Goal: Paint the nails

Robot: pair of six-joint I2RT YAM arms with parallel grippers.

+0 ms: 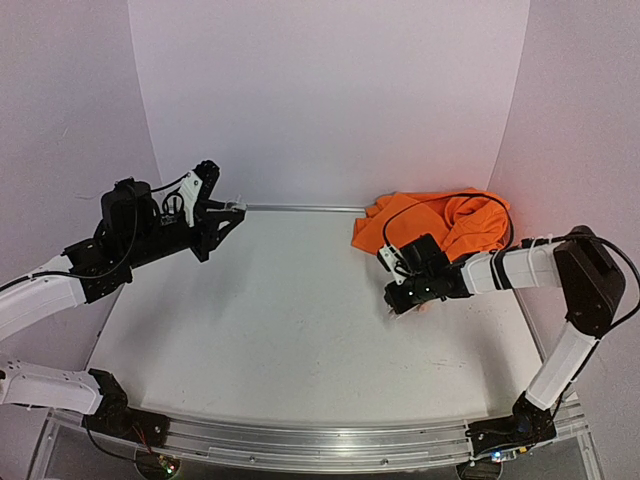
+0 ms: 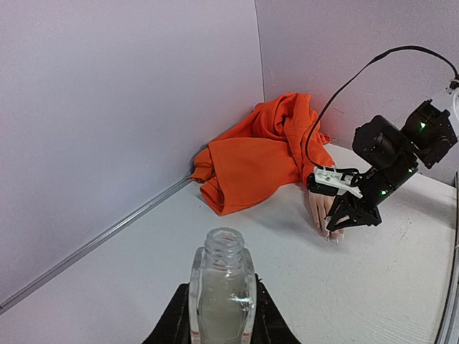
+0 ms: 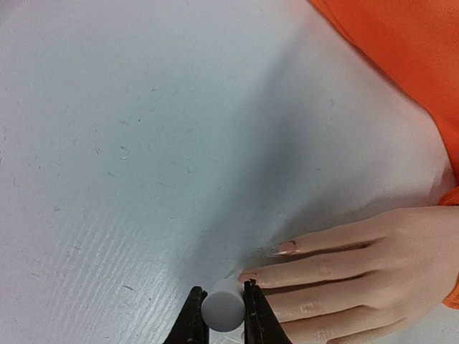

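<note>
Pinched between the black fingers of the right gripper (image 3: 222, 288), a small pale grey round cap (image 3: 222, 309) is seen end-on at the bottom edge of the right wrist view. Whether a brush is fixed beneath it cannot be told. Just beside this cap lie the nails (image 3: 283, 249), long and pinkish, at the fingertips of the pale skin-coloured mannequin hand (image 3: 358, 265), which rests flat on the white table (image 3: 107, 143) at its far right part. One nail is nearly touched by the right finger. The wrist of the hand is covered by a crumpled orange fabric sleeve (image 2: 251, 154), heaped against the pale lilac back wall (image 1: 330, 90). Well apart, raised over the far left of the table, the left gripper (image 2: 221, 304) is clamped on a small clear glass bottle (image 2: 222, 265), held upright with its threaded neck uncapped.
</note>
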